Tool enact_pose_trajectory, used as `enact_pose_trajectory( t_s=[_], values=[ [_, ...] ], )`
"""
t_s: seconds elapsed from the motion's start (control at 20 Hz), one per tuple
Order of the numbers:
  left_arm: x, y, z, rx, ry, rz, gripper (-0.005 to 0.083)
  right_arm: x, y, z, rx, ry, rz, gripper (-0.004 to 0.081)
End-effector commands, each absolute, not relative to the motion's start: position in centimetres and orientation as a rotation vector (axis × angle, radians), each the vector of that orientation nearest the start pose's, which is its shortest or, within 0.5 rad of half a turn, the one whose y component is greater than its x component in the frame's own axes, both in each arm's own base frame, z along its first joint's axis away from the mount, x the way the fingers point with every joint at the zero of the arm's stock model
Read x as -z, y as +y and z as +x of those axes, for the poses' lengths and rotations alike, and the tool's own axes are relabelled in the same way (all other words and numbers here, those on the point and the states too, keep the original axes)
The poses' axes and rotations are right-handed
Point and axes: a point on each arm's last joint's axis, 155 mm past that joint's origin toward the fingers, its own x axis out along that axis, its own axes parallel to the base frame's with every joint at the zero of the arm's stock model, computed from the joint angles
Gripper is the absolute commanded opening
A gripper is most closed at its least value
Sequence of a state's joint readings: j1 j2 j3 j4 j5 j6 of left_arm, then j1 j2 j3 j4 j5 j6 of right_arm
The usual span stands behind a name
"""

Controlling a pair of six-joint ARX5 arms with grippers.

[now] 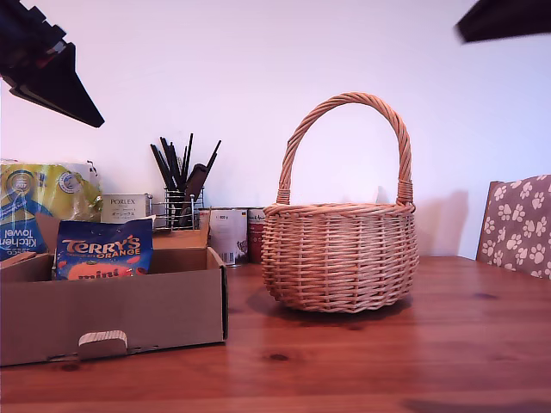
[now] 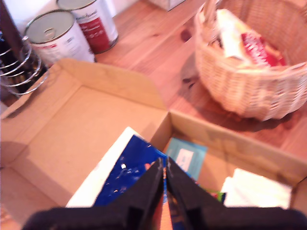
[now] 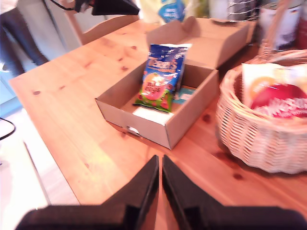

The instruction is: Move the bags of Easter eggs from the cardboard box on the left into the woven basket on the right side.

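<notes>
A blue Terry's Orange bag [image 1: 103, 249] [image 2: 127, 177] [image 3: 160, 76] stands leaning in the cardboard box [image 1: 129, 310] [image 2: 72, 124] [image 3: 187, 120] at the exterior view's left. The woven basket [image 1: 340, 254] [image 2: 249, 91] [image 3: 259, 139] stands right of it in that view. It holds a red bag [image 2: 256, 48] [image 3: 283, 100] and a pale bag [image 2: 230, 36] [image 3: 259, 76]. My first gripper [image 2: 164, 167] hangs shut above the blue bag, holding nothing; its arm [image 1: 47, 73] is high over the box. My second gripper [image 3: 159, 160] is shut and empty over bare table in front of box and basket; its arm [image 1: 504, 19] shows at the exterior view's top right.
A teal card [image 2: 184, 158] and white paper [image 2: 256, 189] lie in the box. Behind the box are a kitchen towel pack [image 1: 34, 206], a white Porlex box [image 1: 125, 206], a wire rack of black utensils [image 1: 181, 202] and tins [image 2: 57, 36]. A paw-print chair [image 1: 516, 224] stands at the exterior view's right.
</notes>
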State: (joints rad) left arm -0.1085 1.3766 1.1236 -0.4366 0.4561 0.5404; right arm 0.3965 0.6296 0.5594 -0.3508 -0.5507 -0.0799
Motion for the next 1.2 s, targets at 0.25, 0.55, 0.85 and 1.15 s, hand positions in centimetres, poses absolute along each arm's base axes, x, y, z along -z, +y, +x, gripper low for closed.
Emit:
enact_pose_trajectory(
  t_s=[0.25,0.55,0.85,1.15],
  values=[
    [-19.9,-11.3,41.8,0.677,0.461,0.534,0.0466,-20.4,20.0,20.5,-0.981,0.427,-0.044,-0.0013],
    [-16.3,-11.1,44.4,0.716,0.651,0.511,0.0442,-20.2,20.0,20.6,-0.979,0.434,-0.045,-0.0013],
    [-13.1,-11.1,48.4,0.747,0.819,0.475,0.0442,-19.8,20.1,20.7,-0.98,0.448,-0.05,-0.0013],
    [-14.8,-10.8,52.5,0.643,0.699,0.488,0.0444,-19.7,20.0,20.8,-0.973,0.451,-0.052,-0.0013]
  ],
)
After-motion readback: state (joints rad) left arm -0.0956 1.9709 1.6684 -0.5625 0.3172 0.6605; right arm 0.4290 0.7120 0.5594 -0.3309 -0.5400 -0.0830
